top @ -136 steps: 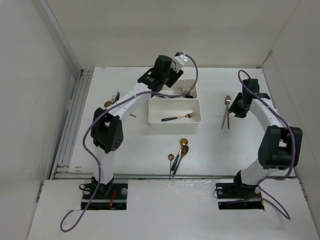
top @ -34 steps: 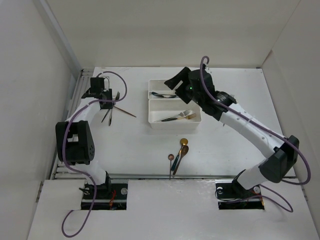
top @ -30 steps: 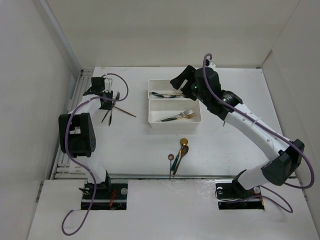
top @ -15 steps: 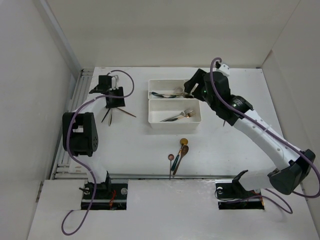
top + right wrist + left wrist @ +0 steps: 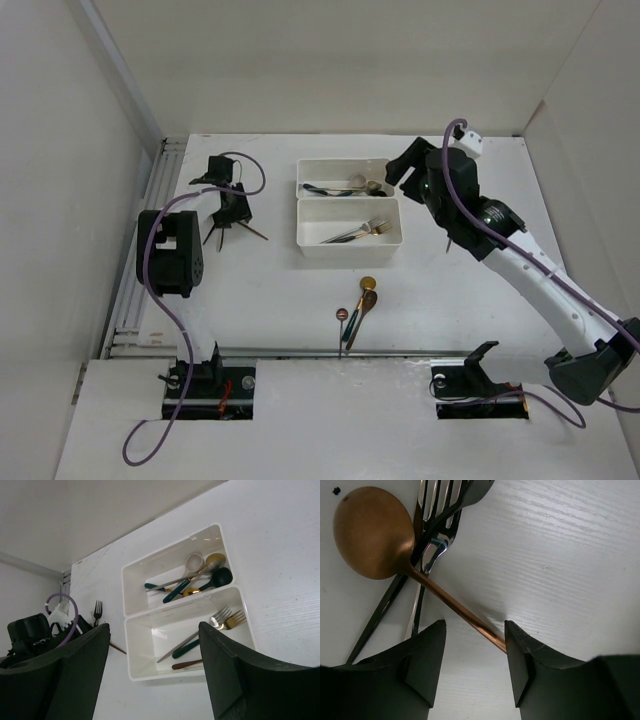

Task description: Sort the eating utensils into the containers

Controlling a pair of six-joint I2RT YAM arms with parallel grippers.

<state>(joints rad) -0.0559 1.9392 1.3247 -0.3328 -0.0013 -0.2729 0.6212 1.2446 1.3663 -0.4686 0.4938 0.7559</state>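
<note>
one copper spoon (image 5: pixel 372 532) runs between the fingers (image 5: pixel 425 665) of the left end effector (image 5: pixel 474 632).

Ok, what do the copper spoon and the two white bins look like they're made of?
Copper spoon: probably metal, satin copper finish; soft sheen on the bowl, bright glint along the handle. Far bin and near bin: likely plastic, glossy white, thin walls with rounded moulded corners.

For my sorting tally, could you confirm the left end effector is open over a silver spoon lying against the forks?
The spoon is copper, not silver, as the left wrist view shows. It lies against the forks, under the open left end effector.
</note>
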